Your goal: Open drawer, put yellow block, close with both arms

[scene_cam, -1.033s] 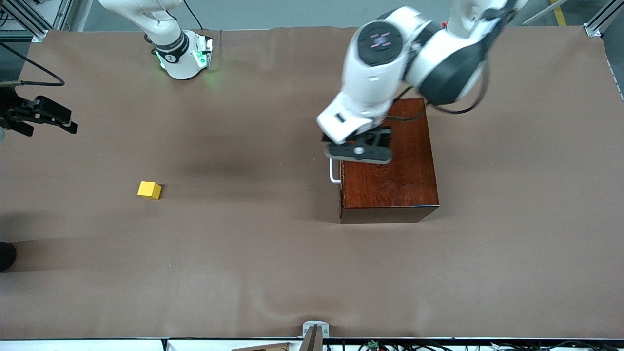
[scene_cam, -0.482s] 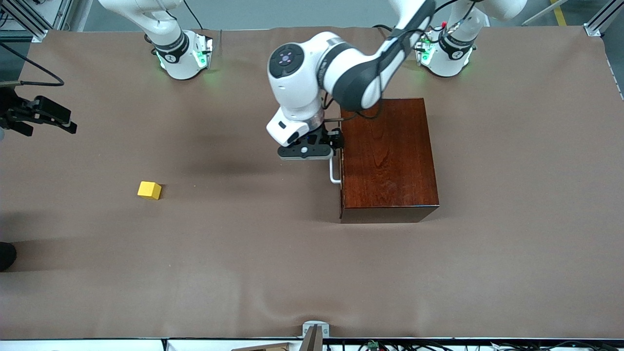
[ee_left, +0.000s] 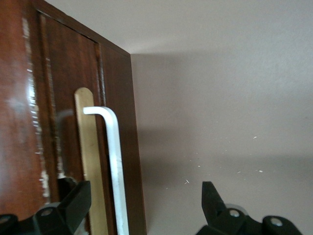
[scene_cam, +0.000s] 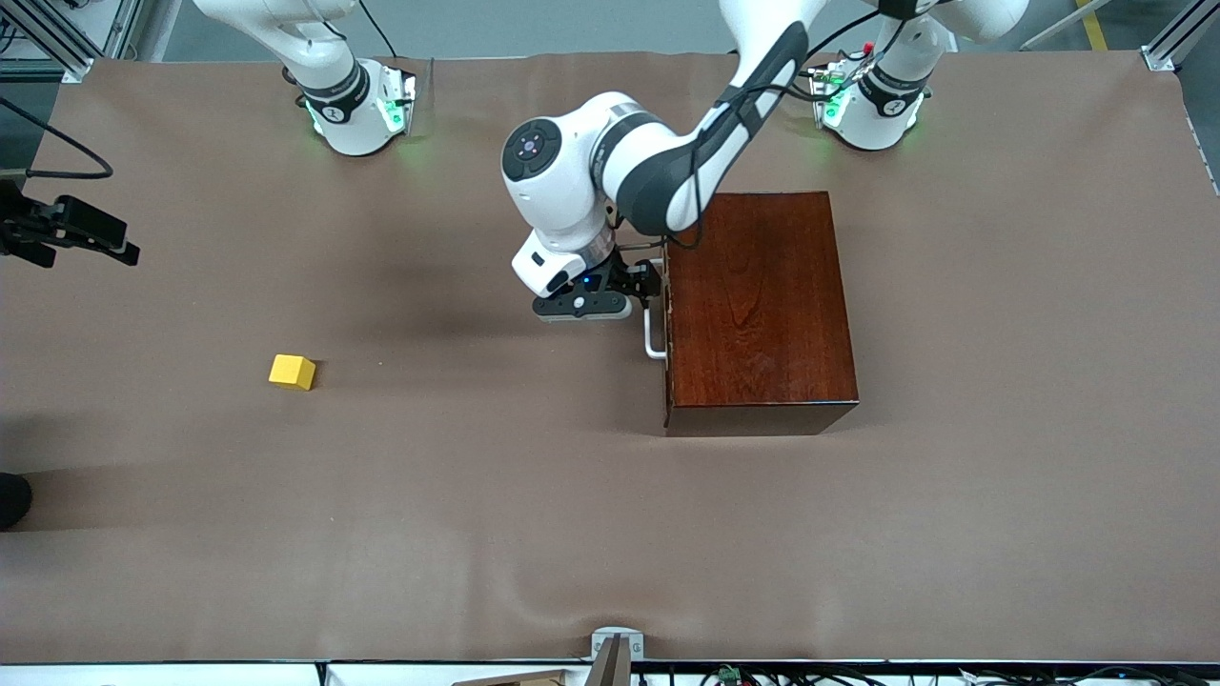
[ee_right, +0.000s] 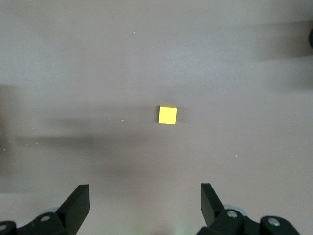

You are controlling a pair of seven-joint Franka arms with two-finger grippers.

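A glossy reddish-brown wooden box [scene_cam: 758,310] sits on the brown cloth-covered surface [scene_cam: 496,534] toward the left arm's end of the table, at about 3 o'clock from the middle of the front view. Its drawer [ee_left: 73,147] is shut, the dark front flush with the box, and the white U-shaped bar handle [scene_cam: 652,338] sticks out from the face that looks toward the right arm's end.

The left arm [scene_cam: 667,162] reaches down from its base at 1 o'clock and bends over the box's edge. Its black two-finger left gripper [scene_cam: 640,286] is right at the drawer front, at the handle's end farther from the front camera. In the left wrist view the jaws are spread wide and grasp nothing: one fingertip [ee_left: 76,198] lies over the dark drawer front, the other fingertip [ee_left: 211,196] is out over the bare surface, and the white bar [ee_left: 115,161] runs between them, nearer the first. Whether that fingertip touches the wood cannot be told.

The small bright yellow cube-like block [scene_cam: 292,372] lies on the surface at about 9 o'clock, well apart from the box and nearer the front camera than the handle.

The right arm [scene_cam: 324,67] waits. Its right gripper [scene_cam: 71,233] hangs at the edge of the view near 9 o'clock, above the surface. In the right wrist view its jaws are wide open and empty, with the yellow block [ee_right: 167,115] lying well apart from them.
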